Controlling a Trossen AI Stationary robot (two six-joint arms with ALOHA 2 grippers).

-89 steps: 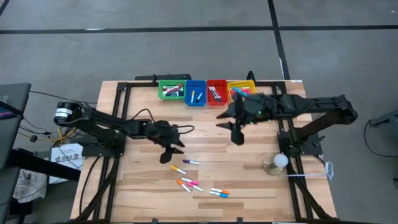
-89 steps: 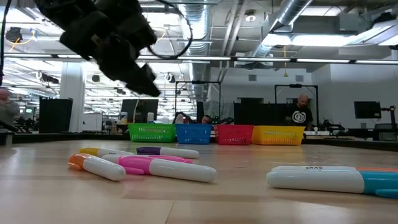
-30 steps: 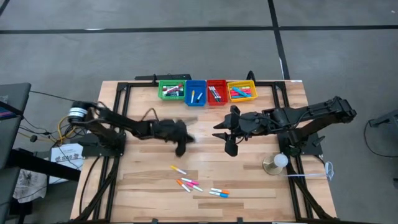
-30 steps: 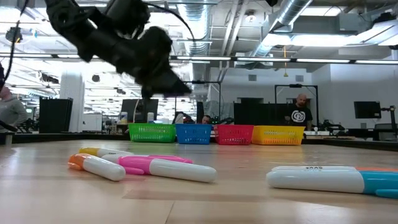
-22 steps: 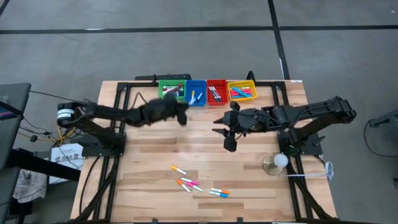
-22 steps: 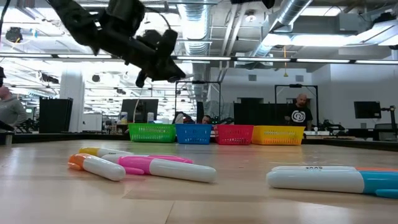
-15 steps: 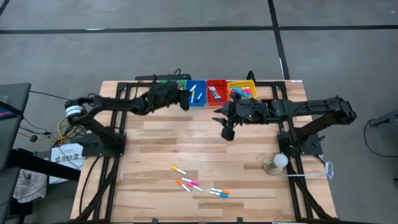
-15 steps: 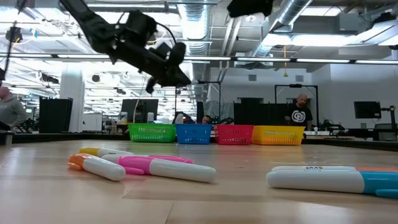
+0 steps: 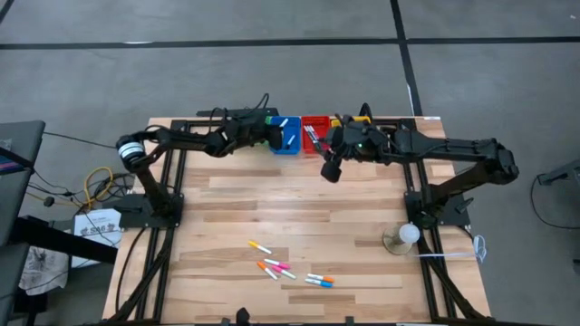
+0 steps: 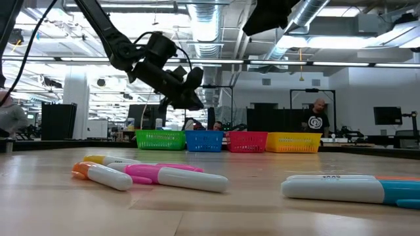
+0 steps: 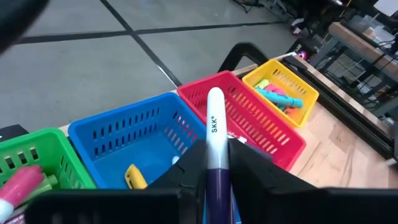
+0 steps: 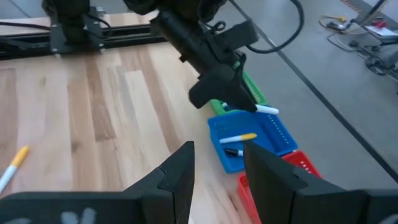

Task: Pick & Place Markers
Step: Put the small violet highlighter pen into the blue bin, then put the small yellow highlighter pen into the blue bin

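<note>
My left gripper is over the blue bin at the table's far edge. It is shut on a marker with a white barrel and a purple end. My right gripper hangs open and empty just in front of the red bin. The green bin and the yellow bin stand in the same row. Several more markers lie flat on the wood near the front edge. The pink one lies close to the low camera. My left gripper pinches the marker's purple end between its two fingers. The marker lies along the fingers, and its white end sticks out beyond them. The fingers slant down from the table's left and near side. The marker is lifted clear, above the blue bin.
The blue bin holds a yellow marker, and the other bins hold markers too. A black frame runs along the table's edges. A small round container stands at the right by my right arm's base. A person stands in the room behind.
My left gripper has picked up the marker and swung from the table's middle toward the far edge, and now hangs over the blue bin. My right gripper has also gone toward the far edge, up to the red bin, and has stayed open.
</note>
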